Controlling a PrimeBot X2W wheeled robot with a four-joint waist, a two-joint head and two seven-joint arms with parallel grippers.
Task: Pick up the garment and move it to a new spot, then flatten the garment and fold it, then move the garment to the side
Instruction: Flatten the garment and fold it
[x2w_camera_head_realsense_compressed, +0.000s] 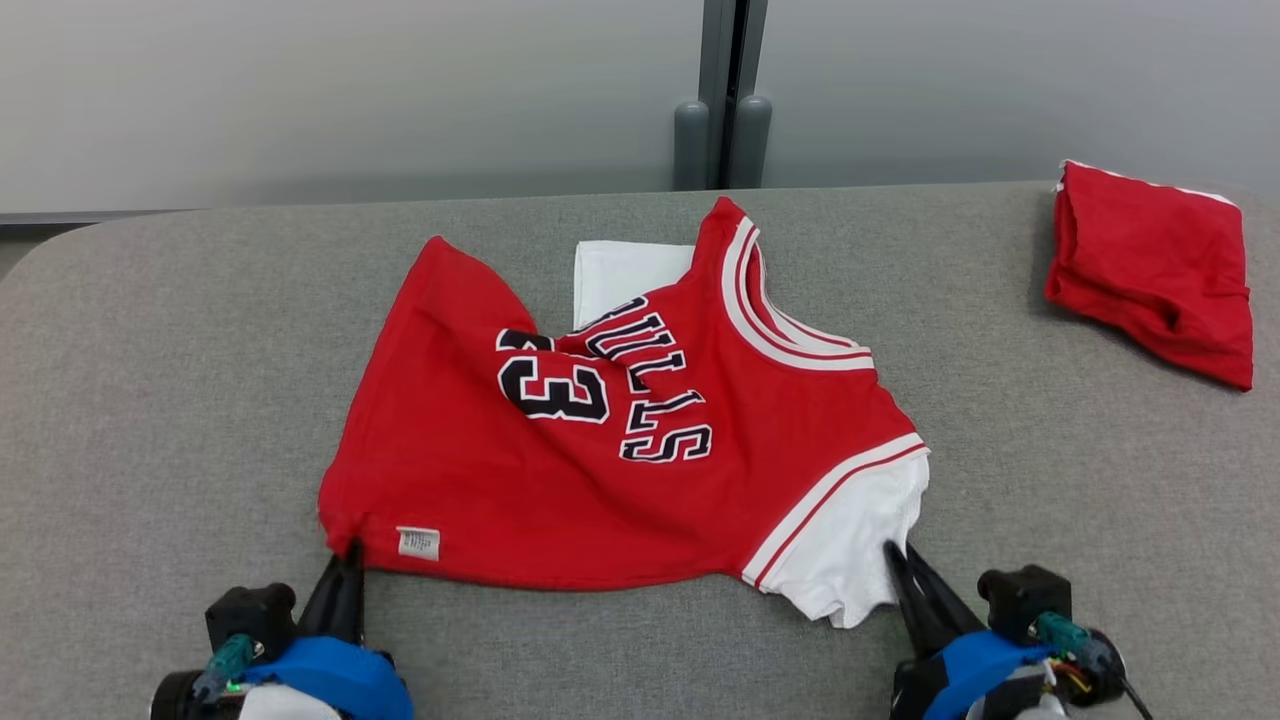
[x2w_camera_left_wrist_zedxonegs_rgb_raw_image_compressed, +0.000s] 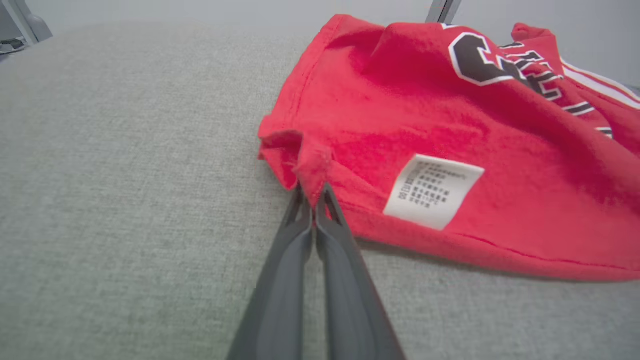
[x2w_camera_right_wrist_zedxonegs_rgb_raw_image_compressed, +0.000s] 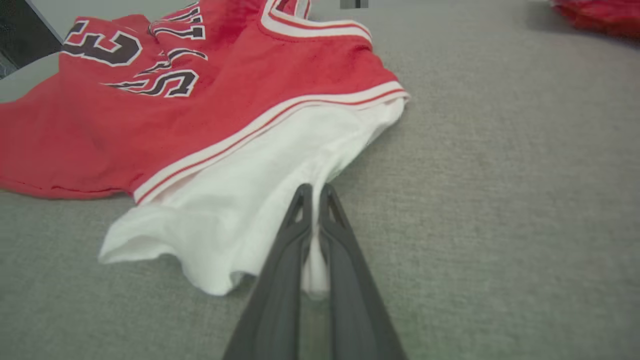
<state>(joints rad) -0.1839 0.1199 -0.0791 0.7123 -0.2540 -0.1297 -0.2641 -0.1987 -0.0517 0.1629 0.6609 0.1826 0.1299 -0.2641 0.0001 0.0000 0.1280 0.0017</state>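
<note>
A red basketball jersey with white sleeves, the garment (x2w_camera_head_realsense_compressed: 600, 440), lies rumpled in the middle of the grey table (x2w_camera_head_realsense_compressed: 180, 400), its black lettering face up. My left gripper (x2w_camera_head_realsense_compressed: 348, 548) is shut on the garment's near left hem corner, and the left wrist view shows the red cloth (x2w_camera_left_wrist_zedxonegs_rgb_raw_image_compressed: 450, 125) pinched between the fingertips of that gripper (x2w_camera_left_wrist_zedxonegs_rgb_raw_image_compressed: 314, 192), beside a white care label (x2w_camera_left_wrist_zedxonegs_rgb_raw_image_compressed: 432, 191). My right gripper (x2w_camera_head_realsense_compressed: 893, 552) is shut on the white sleeve at the near right; in the right wrist view a fold of the sleeve (x2w_camera_right_wrist_zedxonegs_rgb_raw_image_compressed: 250, 200) is caught in this gripper (x2w_camera_right_wrist_zedxonegs_rgb_raw_image_compressed: 314, 189).
A second red garment (x2w_camera_head_realsense_compressed: 1155, 265), folded, lies at the table's far right. A grey post (x2w_camera_head_realsense_compressed: 722, 120) stands behind the table's far edge against a pale wall. Bare grey tabletop stretches to the left and to the right of the jersey.
</note>
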